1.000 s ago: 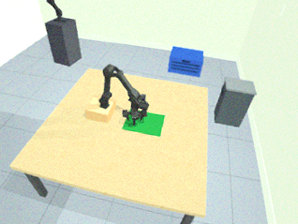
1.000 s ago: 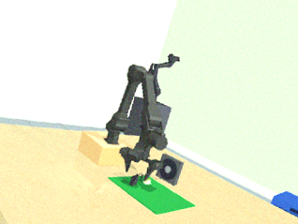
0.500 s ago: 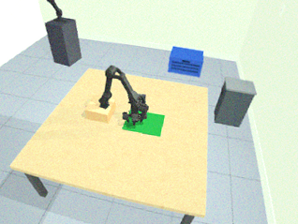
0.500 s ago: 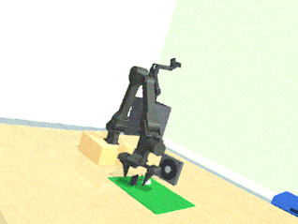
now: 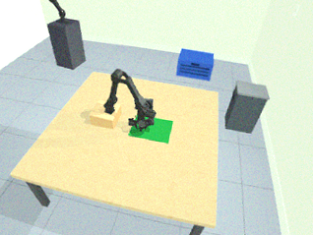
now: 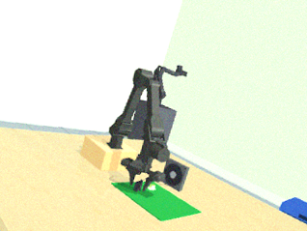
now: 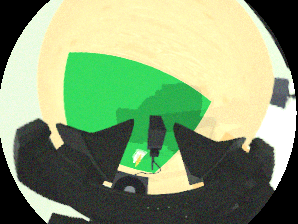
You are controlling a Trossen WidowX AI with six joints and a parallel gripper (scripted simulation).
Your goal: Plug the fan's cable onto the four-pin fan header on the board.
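The black plug (image 7: 157, 134) (image 6: 138, 187) is at the near part of the green board (image 7: 92, 90) (image 6: 169, 208) (image 5: 161, 131). My gripper (image 7: 154, 124) is open, with its fingertips on either side of the plug and a gap on each side in the wrist view. Thin wires (image 7: 153, 163) run from the plug toward the black fan (image 7: 129, 186) (image 6: 175, 174). A small white part with a yellow mark (image 7: 139, 156) sits on the board beside the plug. The header's four pins cannot be made out, nor whether the plug touches the board.
The fan stands upright by the board's edge, close to the gripper. The arm's wooden base block (image 5: 104, 119) (image 6: 94, 153) is on the tabletop (image 5: 124, 169) beside the board. A blue chest (image 5: 195, 65), a grey cabinet (image 5: 244, 108) and another arm on a dark pedestal (image 5: 67, 44) stand beyond the table.
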